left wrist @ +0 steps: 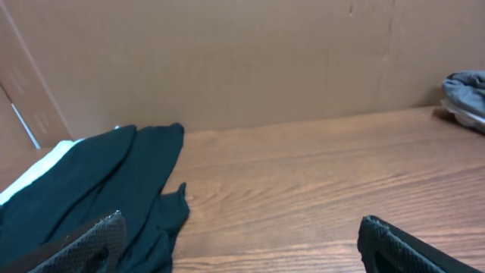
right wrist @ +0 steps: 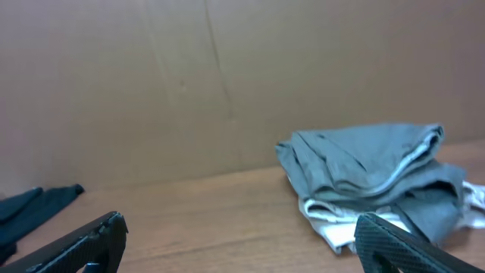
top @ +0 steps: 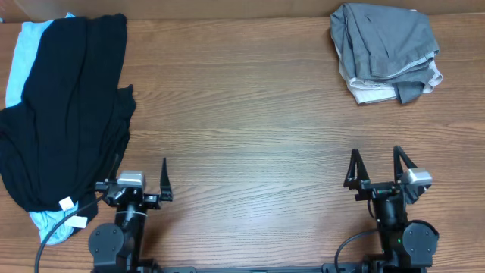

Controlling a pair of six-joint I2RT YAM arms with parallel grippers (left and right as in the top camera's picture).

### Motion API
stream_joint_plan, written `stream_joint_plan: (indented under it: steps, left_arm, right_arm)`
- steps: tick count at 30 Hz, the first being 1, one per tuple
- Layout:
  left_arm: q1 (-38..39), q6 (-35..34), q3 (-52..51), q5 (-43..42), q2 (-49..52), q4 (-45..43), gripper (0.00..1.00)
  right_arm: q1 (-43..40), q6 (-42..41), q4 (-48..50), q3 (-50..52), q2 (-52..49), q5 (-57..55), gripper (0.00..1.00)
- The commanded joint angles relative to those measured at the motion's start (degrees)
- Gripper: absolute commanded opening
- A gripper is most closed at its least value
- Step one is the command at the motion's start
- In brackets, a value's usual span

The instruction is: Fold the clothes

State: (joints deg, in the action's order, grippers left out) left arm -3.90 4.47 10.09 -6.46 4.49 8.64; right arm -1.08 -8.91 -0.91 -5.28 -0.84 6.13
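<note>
A black garment (top: 64, 114) lies spread at the table's left side, over a light blue garment (top: 26, 45) that shows at its top and bottom edges. The black garment also shows in the left wrist view (left wrist: 98, 189). A folded grey garment (top: 386, 42) sits on a white one (top: 371, 92) at the back right; the pile also shows in the right wrist view (right wrist: 371, 171). My left gripper (top: 136, 182) is open and empty at the front left, beside the black garment. My right gripper (top: 377, 171) is open and empty at the front right.
The wooden table (top: 242, 114) runs between the two piles. A brown cardboard wall (left wrist: 227, 61) stands behind the table. Black cables (top: 61, 227) hang by the left arm's base.
</note>
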Motion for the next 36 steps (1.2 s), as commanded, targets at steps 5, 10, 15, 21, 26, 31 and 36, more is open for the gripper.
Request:
stream_joint_plan:
  steps: [5, 10, 15, 21, 26, 31, 36]
  left_arm:
    - [-0.3, -0.5, 9.2, -3.3, 11.8, 0.6, 1.00]
    - [-0.3, -0.6, 18.2, -7.7, 23.5, 3.9, 1.00]
    - [-0.3, -0.6, 30.7, -11.2, 35.6, 13.3, 1.00]
    - [-0.3, -0.3, 46.0, -17.9, 49.0, 26.4, 1.00]
    - [-0.3, 0.3, 56.0, -19.1, 58.5, 36.6, 1.00]
    - [-0.3, 0.3, 58.5, -18.9, 64.6, 39.2, 1.00]
    - [-0.3, 0.3, 58.5, -18.7, 68.1, 38.8, 1.00]
  right_arm:
    - [0.3, 0.5, -6.7, -7.8, 0.0, 1.6, 1.00]
    - [0.3, 3.4, -12.3, -14.0, -4.3, 3.1, 1.00]
    - [0.3, 3.4, -17.2, -21.5, -13.0, 3.2, 1.00]
    - [0.3, 3.4, -23.6, -31.4, -29.4, 7.1, 1.00]
    - [0.3, 3.4, -29.0, -39.3, -43.9, 11.9, 1.00]
    - [0.3, 3.4, -31.1, -44.9, -57.3, 16.9, 1.00]
    - [0.3, 2.7, -27.6, -45.2, -65.5, 24.6, 1.00]
